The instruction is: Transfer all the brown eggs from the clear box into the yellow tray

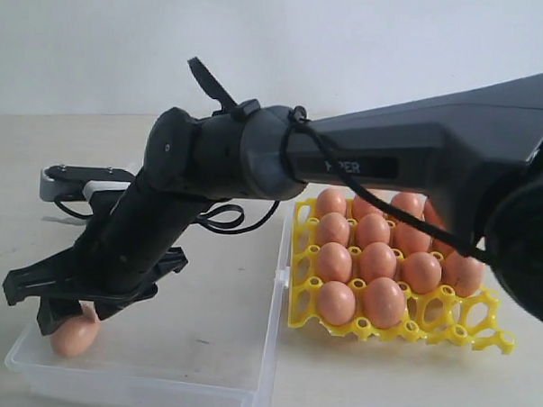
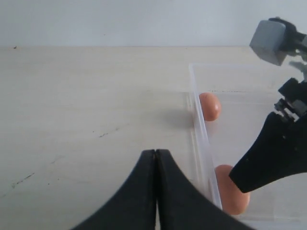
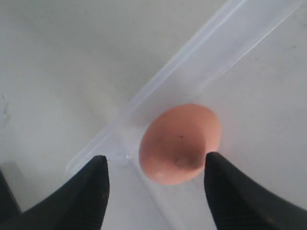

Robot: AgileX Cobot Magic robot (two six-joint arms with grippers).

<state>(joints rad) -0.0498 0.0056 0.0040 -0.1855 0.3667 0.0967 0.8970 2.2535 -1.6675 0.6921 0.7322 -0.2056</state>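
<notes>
The left pincer is held pressed together over the tabletop beside the box, in whose 7 o'clock corner an egg is straddled by the spread right pincer, while more eggs are seated in the tray at 3 o'clock.

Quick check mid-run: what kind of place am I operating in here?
Likely a lab test bench, not a kitchen: a plain pale tabletop, a blank white wall, and staged props, the clear box and the yellow tray of brown eggs.
</notes>
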